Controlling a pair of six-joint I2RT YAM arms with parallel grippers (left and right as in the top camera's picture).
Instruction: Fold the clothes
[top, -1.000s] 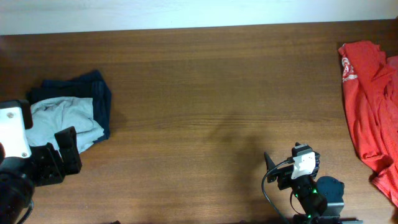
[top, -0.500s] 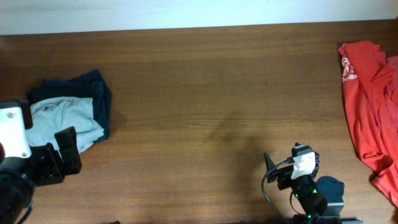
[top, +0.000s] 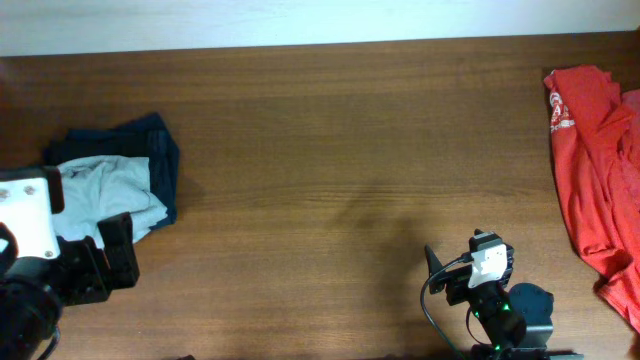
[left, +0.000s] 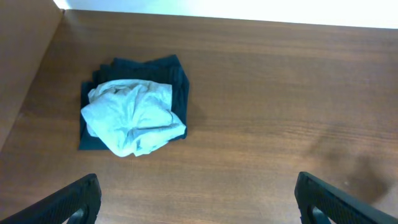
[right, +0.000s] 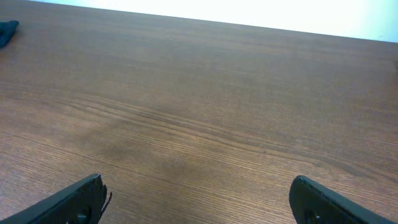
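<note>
left gripper (left: 198, 205) wide open, empty | right gripper (right: 198, 205) wide open, empty

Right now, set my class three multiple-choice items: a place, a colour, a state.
1. The red cloth shirt with white print lies on which arm's side? A left B right C middle
2. The lower cloth garment, under the crumpled pale grey-blue cloth garment, is: A dark navy B yellow C white
3. The left tool is: A open, empty B shut on cloth C out of view
Answers: B, it lies far right overhead; A, navy frames the pale heap; A, fingers apart, nothing between.
</note>
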